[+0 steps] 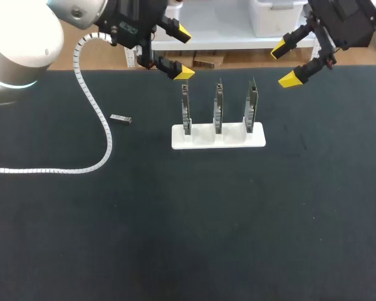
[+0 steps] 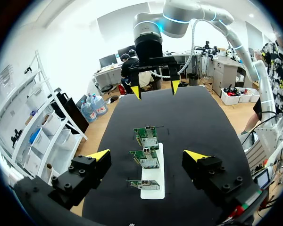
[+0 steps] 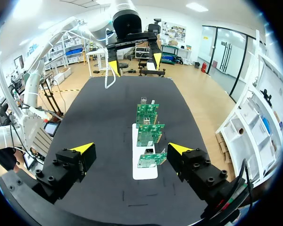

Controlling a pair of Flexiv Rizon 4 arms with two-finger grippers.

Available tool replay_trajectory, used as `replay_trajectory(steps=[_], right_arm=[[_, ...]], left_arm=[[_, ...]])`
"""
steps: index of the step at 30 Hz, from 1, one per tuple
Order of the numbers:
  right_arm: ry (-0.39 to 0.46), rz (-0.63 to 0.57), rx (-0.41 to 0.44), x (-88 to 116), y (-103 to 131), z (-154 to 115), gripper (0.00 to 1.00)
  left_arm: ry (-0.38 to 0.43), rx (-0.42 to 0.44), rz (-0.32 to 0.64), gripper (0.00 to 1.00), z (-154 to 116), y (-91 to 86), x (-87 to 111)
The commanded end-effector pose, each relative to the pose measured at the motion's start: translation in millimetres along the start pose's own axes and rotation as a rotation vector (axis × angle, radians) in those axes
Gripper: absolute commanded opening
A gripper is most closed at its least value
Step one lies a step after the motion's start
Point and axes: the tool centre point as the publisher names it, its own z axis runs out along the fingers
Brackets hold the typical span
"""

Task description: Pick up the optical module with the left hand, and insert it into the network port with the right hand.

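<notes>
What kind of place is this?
Probably a robotics test bench: a black-covered table carries a white plastic stand with three upright green circuit boards, a small grey metal optical module lies apart, and the open yellow-tipped left tool and right tool hang above.

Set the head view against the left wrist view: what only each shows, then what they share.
Only the head view: the module, lying left of the stand, and a white cable trailing beside it. Only the left wrist view: the green faces of the boards, which the head view sees edge-on. Both: the stand with three upright boards, and the left gripper and right gripper, fingers open, holding nothing.
</notes>
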Motion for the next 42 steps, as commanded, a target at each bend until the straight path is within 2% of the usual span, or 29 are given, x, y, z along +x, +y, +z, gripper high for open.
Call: replay_trajectory(steps=[1, 12, 18, 25, 28, 36, 42], right_arm=[[0.002, 0.001, 0.002, 0, 1, 0, 1.00], [0.002, 0.001, 0.002, 0, 1, 0, 1.00], [0.002, 0.001, 0.002, 0, 1, 0, 1.00], [0.002, 0.001, 0.002, 0, 1, 0, 1.00], [0.002, 0.001, 0.002, 0, 1, 0, 1.00], [0.002, 0.001, 0.002, 0, 1, 0, 1.00], [0.002, 0.001, 0.002, 0, 1, 0, 1.00]], left_arm=[[0.009, 0.004, -0.002, 1.00, 0, 1.9, -1.6], [0.009, 0.004, -0.002, 1.00, 0, 1.9, -1.6], [0.123, -0.050, -0.052, 1.00, -10, 18.7, 36.8], [0.263, -0.058, 0.048, 1.00, -28, 31.0, 49.9], [0.303, -0.053, 0.044, 1.00, -34, 36.7, 59.0], [0.389, -0.053, -0.006, 1.00, -44, 42.4, 94.9], [0.447, -0.057, -0.028, 1.00, -50, 39.7, 117.6]])
